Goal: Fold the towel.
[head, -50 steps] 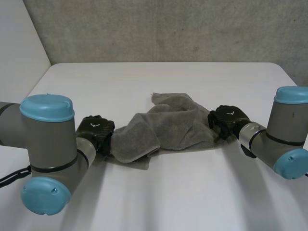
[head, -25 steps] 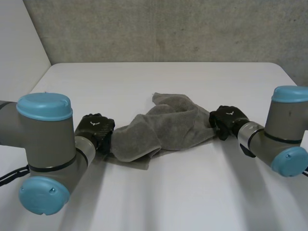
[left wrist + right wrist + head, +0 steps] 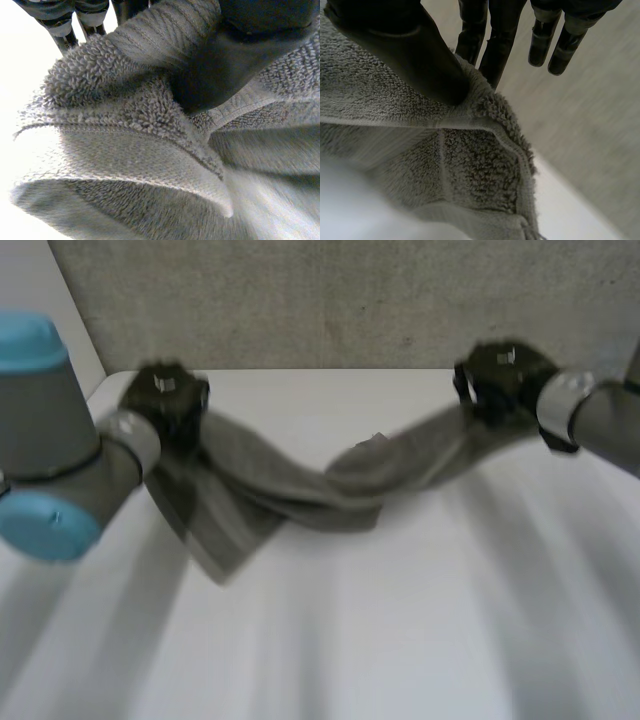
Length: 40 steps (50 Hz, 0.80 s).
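1. The grey towel (image 3: 330, 490) hangs in the air between the two robot hands, above the far half of the white surface (image 3: 400, 640)
2. The left robot hand (image 3: 165, 400) holds one end of the towel up near the far left corner of the surface; the right robot hand (image 3: 505, 380) holds the other end up near the far edge, towards the right
3. Between them the towel sags in a shallow curve over the middle of the surface, and a loose flap hangs down below the left robot hand; whether its lowest part touches the surface cannot be told
4. In the left wrist view the left robot hand (image 3: 220, 65) is grasping the towel (image 3: 125, 145): its thumb presses into the bunched edge and the fingers (image 3: 62, 27) stand behind the cloth
5. In the right wrist view the right robot hand (image 3: 410, 55) is also grasping the towel (image 3: 460, 170), thumb on the hemmed edge near a corner, with two fingers (image 3: 492, 40) behind the cloth and the others clear of it
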Available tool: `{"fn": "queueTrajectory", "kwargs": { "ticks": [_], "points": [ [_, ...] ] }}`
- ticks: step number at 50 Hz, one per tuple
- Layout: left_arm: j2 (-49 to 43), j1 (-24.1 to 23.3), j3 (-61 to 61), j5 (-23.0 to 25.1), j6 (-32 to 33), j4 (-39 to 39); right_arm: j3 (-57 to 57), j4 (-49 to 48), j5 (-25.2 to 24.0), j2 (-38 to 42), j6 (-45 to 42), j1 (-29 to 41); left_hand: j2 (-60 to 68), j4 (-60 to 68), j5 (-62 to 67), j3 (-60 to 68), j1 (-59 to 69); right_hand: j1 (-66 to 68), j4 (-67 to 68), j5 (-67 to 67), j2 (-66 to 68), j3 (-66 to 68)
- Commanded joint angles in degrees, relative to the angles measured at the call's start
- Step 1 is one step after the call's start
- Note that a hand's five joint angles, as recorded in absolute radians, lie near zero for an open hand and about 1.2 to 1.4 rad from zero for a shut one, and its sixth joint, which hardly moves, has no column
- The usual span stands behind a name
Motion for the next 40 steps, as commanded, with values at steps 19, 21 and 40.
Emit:
{"fn": "queueTrajectory", "kwargs": {
  "ticks": [19, 21, 40],
  "points": [
    [9.3, 4.8, -17.4, 10.7, -2.4, 12.2, 27.9, -18.5, -2.0, -18.7, 9.5, -1.0, 6.4, -3.2, 4.5, -2.8, 5.1, 5.0, -3.0, 4.4, 5.9, -1.9],
    [7.7, 4.7, -19.5, 10.8, -2.2, 12.5, 31.7, -18.9, -2.1, -18.5, 7.9, -1.5, 6.4, -3.2, 4.5, -2.8, 5.1, 5.0, -3.0, 4.4, 5.9, -1.9],
    [-2.7, 3.8, -24.8, 11.0, 1.3, 8.4, 43.2, -23.4, -1.7, -13.1, 5.7, -4.0, -15.1, -3.2, -17.0, -2.8, -16.3, 5.0, -3.0, 4.4, 5.9, -1.9]
  ]
}}
